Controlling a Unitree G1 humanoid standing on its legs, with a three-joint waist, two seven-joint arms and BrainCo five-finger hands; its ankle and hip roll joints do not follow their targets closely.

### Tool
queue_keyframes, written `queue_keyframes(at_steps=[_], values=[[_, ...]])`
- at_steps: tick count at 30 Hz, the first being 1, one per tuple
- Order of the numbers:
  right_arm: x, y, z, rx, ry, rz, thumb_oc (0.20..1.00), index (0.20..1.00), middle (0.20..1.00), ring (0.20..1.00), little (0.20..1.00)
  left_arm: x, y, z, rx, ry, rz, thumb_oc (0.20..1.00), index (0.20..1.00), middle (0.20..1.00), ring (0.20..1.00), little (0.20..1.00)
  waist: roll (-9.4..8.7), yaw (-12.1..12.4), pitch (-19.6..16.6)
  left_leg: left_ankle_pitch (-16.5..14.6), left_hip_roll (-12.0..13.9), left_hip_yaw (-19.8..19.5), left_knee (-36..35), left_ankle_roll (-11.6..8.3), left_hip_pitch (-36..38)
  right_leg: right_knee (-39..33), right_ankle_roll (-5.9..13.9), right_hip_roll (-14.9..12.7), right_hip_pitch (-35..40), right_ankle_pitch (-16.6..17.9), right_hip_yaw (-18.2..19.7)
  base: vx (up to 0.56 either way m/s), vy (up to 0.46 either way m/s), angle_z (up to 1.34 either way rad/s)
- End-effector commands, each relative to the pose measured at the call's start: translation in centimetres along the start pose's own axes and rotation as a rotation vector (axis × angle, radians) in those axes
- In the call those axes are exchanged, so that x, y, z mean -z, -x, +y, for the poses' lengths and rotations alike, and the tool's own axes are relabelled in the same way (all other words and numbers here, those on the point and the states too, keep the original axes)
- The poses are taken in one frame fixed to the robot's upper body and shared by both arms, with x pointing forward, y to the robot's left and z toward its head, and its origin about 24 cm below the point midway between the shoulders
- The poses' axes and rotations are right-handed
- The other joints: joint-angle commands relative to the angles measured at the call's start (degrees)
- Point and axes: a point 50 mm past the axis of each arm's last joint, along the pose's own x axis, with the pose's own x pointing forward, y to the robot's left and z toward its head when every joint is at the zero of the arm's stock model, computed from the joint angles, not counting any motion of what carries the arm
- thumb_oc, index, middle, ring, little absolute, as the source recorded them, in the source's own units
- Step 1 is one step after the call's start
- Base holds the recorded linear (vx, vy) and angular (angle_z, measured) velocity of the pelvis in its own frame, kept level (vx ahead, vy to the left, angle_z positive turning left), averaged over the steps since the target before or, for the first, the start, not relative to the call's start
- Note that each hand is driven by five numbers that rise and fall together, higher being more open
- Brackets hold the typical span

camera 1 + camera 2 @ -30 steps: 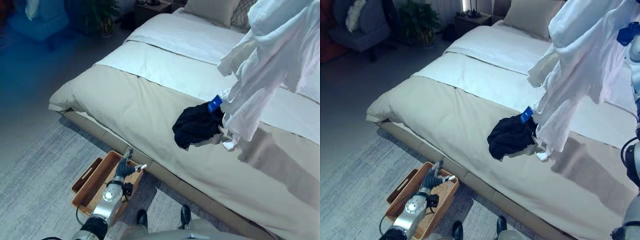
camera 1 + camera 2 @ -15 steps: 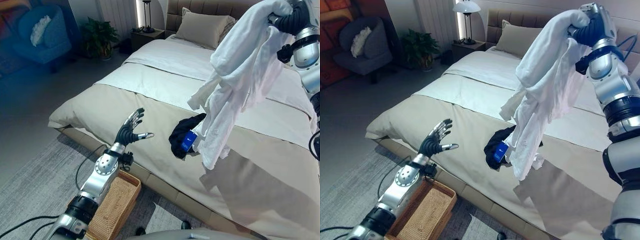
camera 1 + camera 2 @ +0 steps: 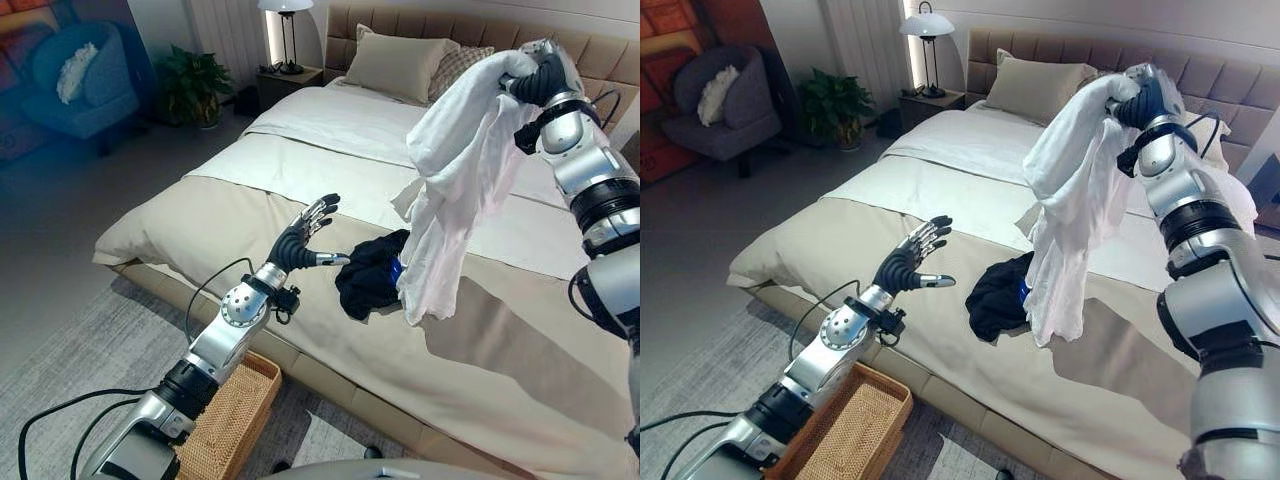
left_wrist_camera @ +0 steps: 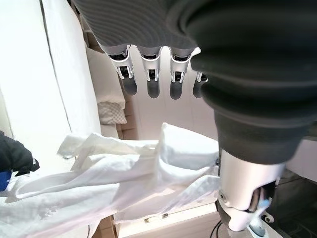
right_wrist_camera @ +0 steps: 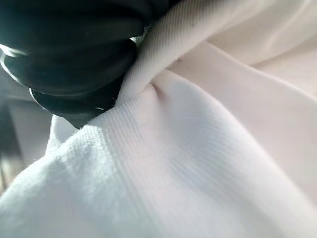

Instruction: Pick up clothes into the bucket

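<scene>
Overhead, the right hand [image 3: 1137, 97] is clutching a white garment [image 3: 1070, 215] high above the bed [image 3: 970, 160], its fingers curled tight into the bunched top of the cloth — in the right wrist view the fabric [image 5: 198, 148] is pressing right up against the dark ribbed cover. The garment is hanging down in long loose folds, its lowest hem dangling just above the beige cover, over the middle of the bed toward the near edge. Just beside that hem, a dark garment [image 3: 997, 292], with the white garment's small blue tag hanging in front of it, is lying crumpled on the beige cover, near the bed's near edge.

The left hand [image 3: 303, 243] is reaching out over the near edge of the bed, fingers straight and spread, thumb pointing toward the dark garment — holding nothing and touching nothing. In the left wrist view its fingers [image 4: 148, 82] are showing in a straight row, with the white garment [image 4: 124, 173] hanging beyond them.

A wicker basket [image 3: 855, 430] is sitting on the grey rug beside the bed's near edge, below the left arm. At the headboard end, pillows [image 3: 1030, 88] are leaning upright, and a lamp [image 3: 926, 30] is standing on a nightstand by the far corner, near a potted plant [image 3: 830, 105] and an armchair [image 3: 725, 110].
</scene>
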Motion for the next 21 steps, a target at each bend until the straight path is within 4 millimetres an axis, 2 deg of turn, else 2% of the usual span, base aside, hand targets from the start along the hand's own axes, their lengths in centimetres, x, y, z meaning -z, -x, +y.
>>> queue_keyframes(at_steps=[1,2,3,8,10,11,13,21], values=[[-6.9,-1.4,-10.7,0.484,-0.288,-0.175,0.2,0.2,0.2,0.2,0.2,-0.7,-0.2,0.0,0.004,0.0,-0.043,1.0,1.0,1.0,1.0,1.0,-3.64,1.3,-2.8,-6.9,-2.6,-0.5,3.2,1.44,0.7,6.5,3.94,-3.7,-2.1,-2.8,-1.4,0.0,0.008,0.03],[-7.0,-1.3,-10.3,0.467,-0.249,-0.197,0.2,0.2,0.2,0.2,0.2,-0.6,-0.1,0.2,-0.002,-0.008,-0.037,1.0,1.0,1.0,1.0,1.0,-3.94,1.4,-2.8,-6.4,-2.7,-0.6,3.3,1.43,0.3,6.5,3.91,-3.8,-2.4,-2.3,-1.5,0.0,0.0,0.0],[-7.0,-1.0,-11.3,0.526,-0.271,-0.224,0.2,0.2,0.2,0.2,0.2,0.0,0.1,0.6,-0.026,-0.014,-0.014,1.0,1.0,1.0,1.0,1.0,-3.93,1.8,-2.8,-6.4,-2.7,-1.0,3.3,1.45,0.1,6.2,3.92,-3.9,-2.2,-2.4,-2.0,-0.02,-0.004,0.03],[-6.2,-1.0,-11.9,0.512,-0.265,-0.196,0.2,0.2,0.2,0.2,0.2,0.7,0.6,0.7,-0.043,-0.009,0.012,1.0,1.0,1.0,1.0,1.0,-4.51,2.4,-2.5,-6.2,-2.7,-1.5,3.2,1.34,0.0,6.0,3.89,-4.0,-1.9,-2.4,-2.6,0.0,-0.01,0.14],[-5.7,-1.2,-11.2,0.473,-0.253,-0.169,0.893,0.893,0.893,0.893,0.893,1.0,0.9,0.8,-0.053,-0.001,0.028,1.0,1.0,1.0,1.0,1.0,-4.58,2.4,-2.3,-6.1,-2.7,-1.5,3.3,1.28,-0.1,6.0,3.84,-4.0,-1.8,-2.4,-2.8,0.0,0.0,0.0],[-5.7,-1.2,-11.2,0.473,-0.253,-0.169,0.893,0.893,0.893,0.893,0.893,1.0,0.9,0.8,-0.053,-0.001,0.028,1.0,1.0,1.0,1.0,1.0,-4.57,2.4,-2.3,-6.1,-2.7,-1.5,3.3,1.28,-0.1,6.0,3.84,-4.0,-1.8,-2.4,-2.8,0.0,0.0,0.0],[-5.5,-1.3,-10.0,0.421,-0.235,-0.16,0.2,0.2,0.2,0.2,0.2,1.2,1.2,0.9,-0.058,-0.002,0.042,1.0,1.0,1.0,1.0,1.0,-4.5,2.3,-2.1,-6.1,-2.8,-1.5,3.4,1.3,0.0,6.0,3.77,-3.9,-1.8,-2.4,-2.6,0.0,0.0,0.0],[-5.1,-1.2,-8.5,0.382,-0.231,-0.156,0.2,0.2,0.2,0.2,0.2,1.6,1.6,1.0,-0.073,0.001,0.063,1.0,1.0,1.0,1.0,1.0,-4.27,2.1,-1.6,-6.2,-2.6,-1.3,3.6,1.3,0.0,6.3,3.67,-3.7,-2.0,-2.5,-2.5,0.0,0.0,0.0]])
